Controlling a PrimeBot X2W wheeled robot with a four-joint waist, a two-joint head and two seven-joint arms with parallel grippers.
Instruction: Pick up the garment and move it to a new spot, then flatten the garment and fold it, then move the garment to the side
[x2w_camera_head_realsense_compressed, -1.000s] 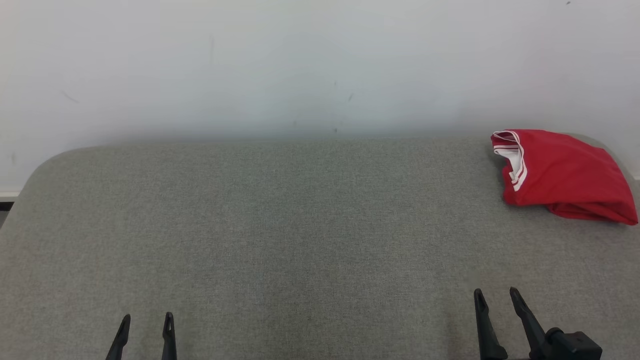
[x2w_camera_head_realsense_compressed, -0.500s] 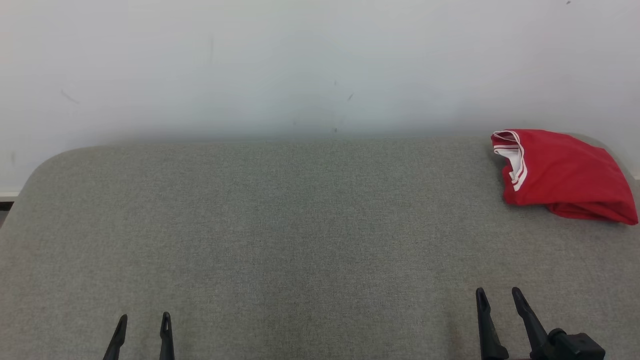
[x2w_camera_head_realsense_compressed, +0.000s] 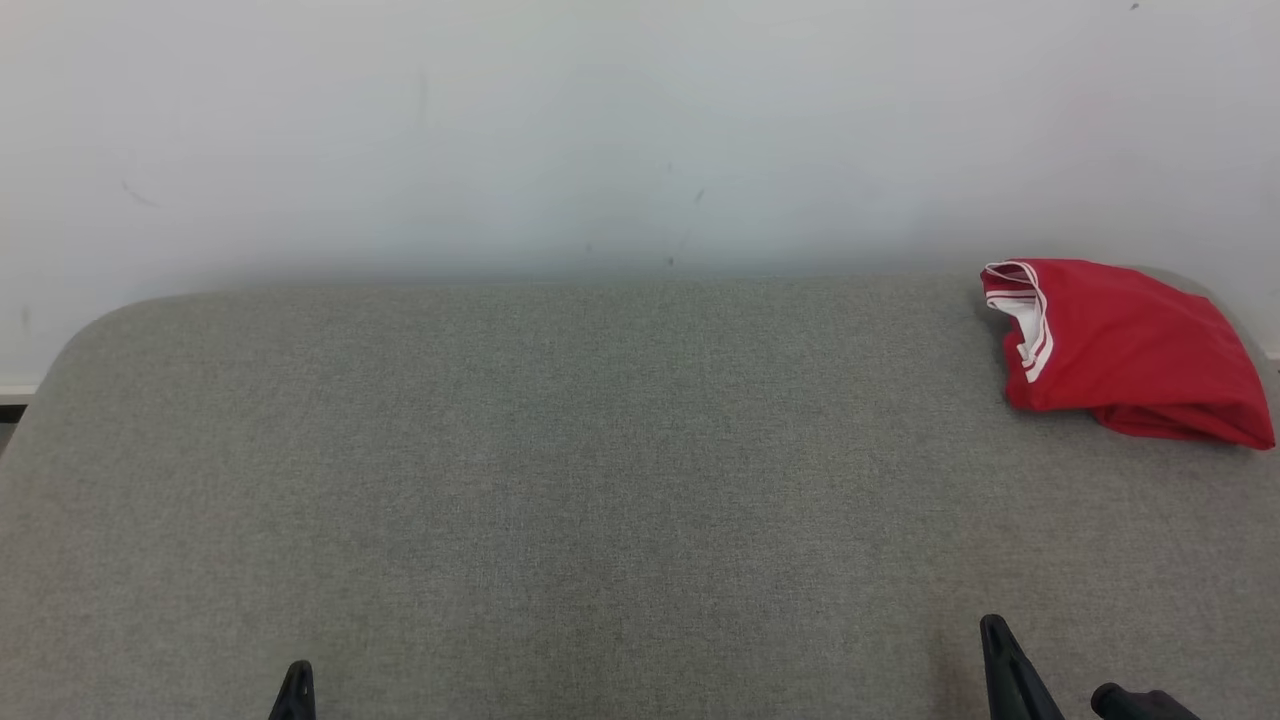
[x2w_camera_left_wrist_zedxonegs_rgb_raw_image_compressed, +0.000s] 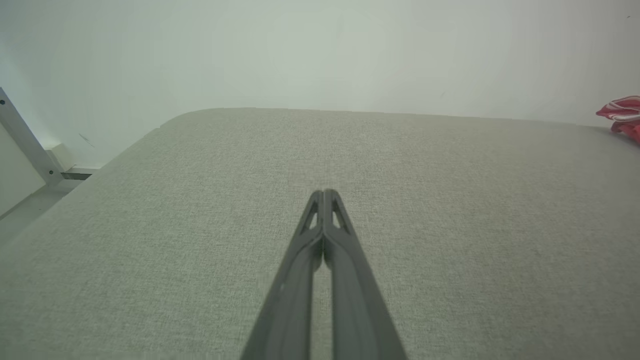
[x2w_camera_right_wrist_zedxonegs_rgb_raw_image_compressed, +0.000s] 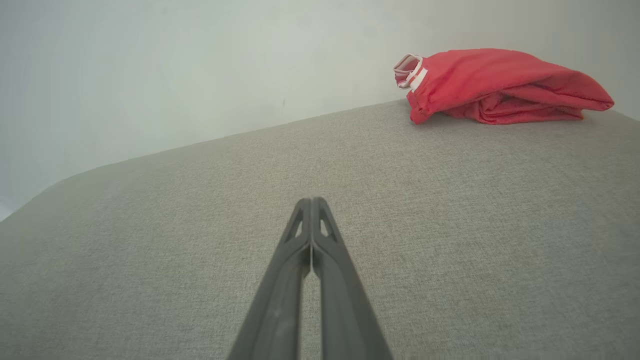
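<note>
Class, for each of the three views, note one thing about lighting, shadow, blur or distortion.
Head view: soft, even light, a faint shadow beside the red garment on the table. Left wrist view: the shut left pincer blurs toward the bottom edge. Right wrist view: the table's far edge slants across the frame; the right pincer softens near the lens.

A: How does the left gripper stand?
B: Its fingers are pressed together, tips touching, empty.
A: And the right gripper?
B: The same, closed on nothing. In the head view both point up from the bottom edge.
</note>
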